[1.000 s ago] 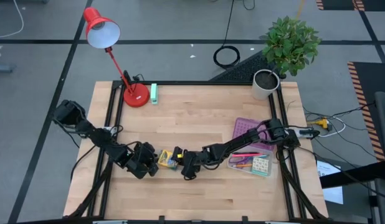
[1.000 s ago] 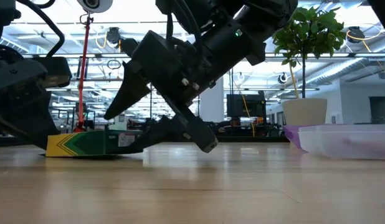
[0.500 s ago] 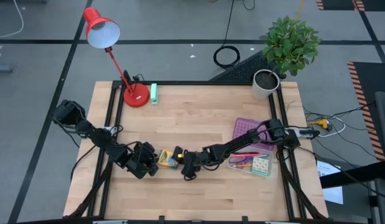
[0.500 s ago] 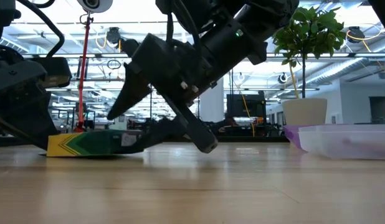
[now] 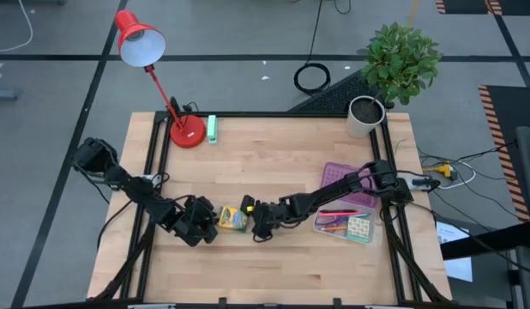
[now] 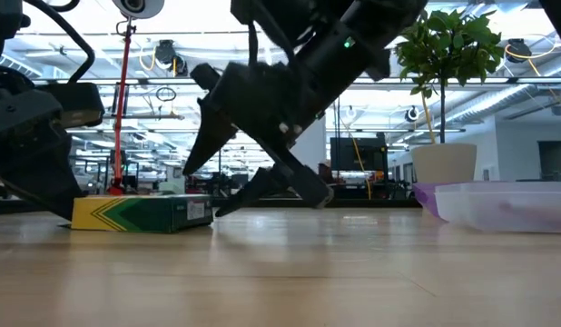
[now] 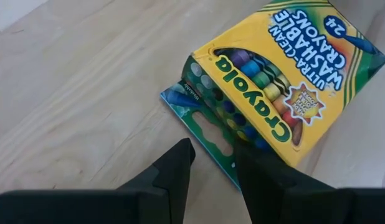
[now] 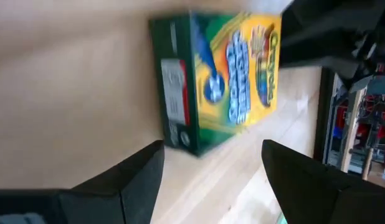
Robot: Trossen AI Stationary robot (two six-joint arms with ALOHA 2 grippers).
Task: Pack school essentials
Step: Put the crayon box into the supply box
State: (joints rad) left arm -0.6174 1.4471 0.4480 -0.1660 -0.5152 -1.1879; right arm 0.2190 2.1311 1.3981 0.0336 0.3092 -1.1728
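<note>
The yellow-green crayon box (image 5: 232,220) lies flat on the table (image 5: 274,154) left of its middle, hang-tab end toward my left gripper (image 5: 202,225). That gripper is open, with the box's green flap (image 7: 202,134) reaching between its fingers. My right gripper (image 5: 258,220) is open and stands just off the box's other end (image 8: 180,93), fingers wide apart and short of it. A tiny yellow piece (image 5: 246,204) shows by that end. Pink and orange pencils (image 5: 334,225) and a patterned pack (image 5: 359,228) lie in a clear case at the right. My left gripper has one finger (image 7: 261,177) over the corner of the box's hang-tab end (image 7: 242,140), coming from the table's left. Whether it touches the box, I cannot tell. The box lies flat on the table.
A purple tray (image 5: 340,176) sits behind the clear case at the right. A red desk lamp (image 5: 186,130) and a mint-green block (image 5: 212,129) stand at the far left, and a potted plant (image 5: 368,112) at the far right corner.
My right gripper has drawn back from the crayon box toward the table's right edge; its fingers no longer reach around the box's end. The box now lies flat and fully in sight in the low view.
</note>
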